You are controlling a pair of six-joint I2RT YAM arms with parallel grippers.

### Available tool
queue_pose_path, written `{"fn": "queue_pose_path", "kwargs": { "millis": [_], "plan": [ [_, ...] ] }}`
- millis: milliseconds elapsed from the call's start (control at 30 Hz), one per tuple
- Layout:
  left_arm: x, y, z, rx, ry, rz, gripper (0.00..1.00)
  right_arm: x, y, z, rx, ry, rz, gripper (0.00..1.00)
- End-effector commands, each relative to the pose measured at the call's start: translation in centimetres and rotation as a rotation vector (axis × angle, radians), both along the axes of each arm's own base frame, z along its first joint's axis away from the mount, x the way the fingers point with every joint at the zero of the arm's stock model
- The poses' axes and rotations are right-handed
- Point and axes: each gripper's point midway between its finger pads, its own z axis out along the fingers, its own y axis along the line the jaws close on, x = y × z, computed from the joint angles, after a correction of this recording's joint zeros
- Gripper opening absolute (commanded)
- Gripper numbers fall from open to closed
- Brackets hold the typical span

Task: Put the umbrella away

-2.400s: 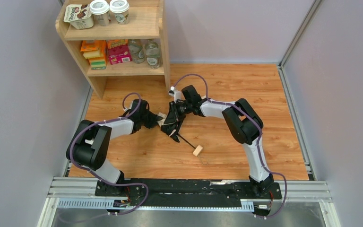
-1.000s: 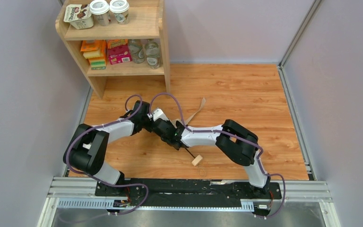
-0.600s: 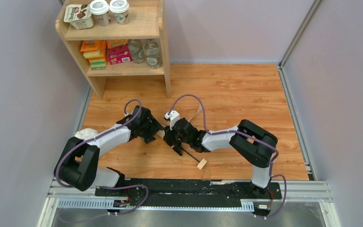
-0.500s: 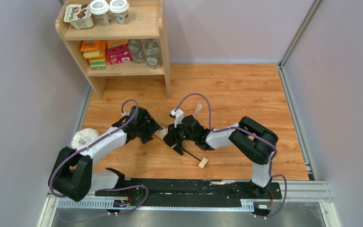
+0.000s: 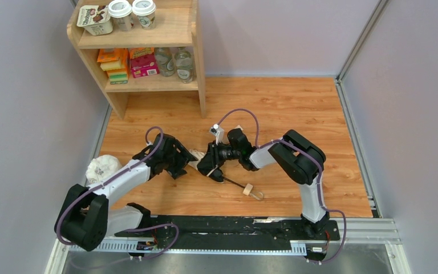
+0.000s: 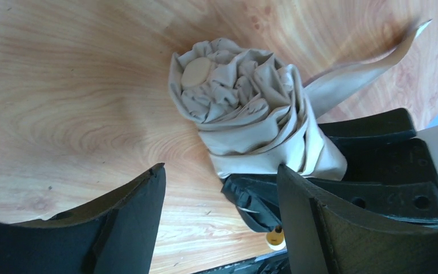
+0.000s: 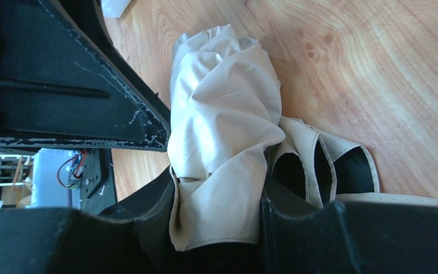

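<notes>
- umbrella [image 6: 245,114] lies on the table; long axis runs from canopy tip at 10 o'clock to wooden handle [image 5: 248,189] at 4 o'clock
- right gripper [image 5: 211,163] clamps the canopy; left gripper [image 5: 182,160], jaws spread and empty, faces the tip from 9 o'clock

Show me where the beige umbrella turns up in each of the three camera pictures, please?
Top external: the umbrella lies at the centre, between the two arms' tips, its wooden handle nearer the bases.
Left wrist: the umbrella fills the upper middle, seen end-on.
Right wrist: the umbrella runs up the middle, pinched at the bottom in the right gripper.
Shared landmark: the wood-grain tabletop beneath it.
</notes>
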Motion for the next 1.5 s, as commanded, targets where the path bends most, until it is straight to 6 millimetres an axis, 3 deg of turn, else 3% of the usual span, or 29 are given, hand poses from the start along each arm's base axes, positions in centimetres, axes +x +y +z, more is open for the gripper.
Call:
{"fn": "queue_pose_path", "kwargs": {
  "millis": [0, 233, 367, 567, 767, 800, 867, 933, 1033, 1133, 1200, 1267, 1467],
  "plan": [
    [2.8, -1.2, 1.9, -0.074, -0.087, 0.043, 0.77, -5.5, -6.3, -11.2, -0.348, 0.306, 0.014, 0.00],
    [3.4, -1.4, 2.0, -0.160, -0.117, 0.157, 0.78, -5.4, -6.4, -11.6, -0.362, 0.307, 0.013, 0.00],
    [3.4, -1.7, 1.5, -0.149, -0.044, 0.186, 0.78, -5.0, -6.1, -11.1, -0.357, 0.292, 0.013, 0.00],
    [3.8, -1.5, -1.4, -0.030, -0.006, 0.187, 0.79, -4.8, -5.8, -10.5, -0.351, 0.281, 0.030, 0.00],
    [0.0, 0.5, -7.1, 0.150, 0.147, 0.157, 0.77, -4.7, -5.2, -9.0, -0.353, 0.244, 0.089, 0.00],
    [-1.0, 1.1, -8.2, 0.182, 0.178, 0.150, 0.74, -4.5, -5.2, -8.7, -0.359, 0.235, 0.092, 0.00],
    [-2.9, 1.9, -10.4, 0.225, 0.242, 0.131, 0.49, -4.7, -5.1, -8.1, -0.364, 0.229, 0.120, 0.00],
    [-4.1, 2.4, -11.6, 0.241, 0.274, 0.119, 0.33, -4.6, -4.7, -7.3, -0.369, 0.210, 0.143, 0.00],
    [-5.3, 2.9, -12.3, 0.251, 0.303, 0.109, 0.20, -4.1, -4.0, -5.9, -0.389, 0.173, 0.135, 0.03],
    [-5.6, 3.0, -12.3, 0.256, 0.308, 0.091, 0.06, -2.9, -3.3, -3.9, -0.428, 0.148, 0.096, 0.09],
    [-5.9, 3.1, -12.1, 0.261, 0.315, 0.084, 0.00, -1.7, -3.0, -2.5, -0.469, 0.120, 0.052, 0.24],
    [-5.8, 2.9, -11.7, 0.254, 0.306, 0.077, 0.00, -0.6, -2.7, -0.5, -0.489, 0.074, 0.024, 0.33],
    [-5.9, 3.3, -10.6, 0.281, 0.309, 0.063, 0.00, 1.5, -1.8, 6.3, -0.512, -0.160, -0.054, 0.79]
  ]
}}
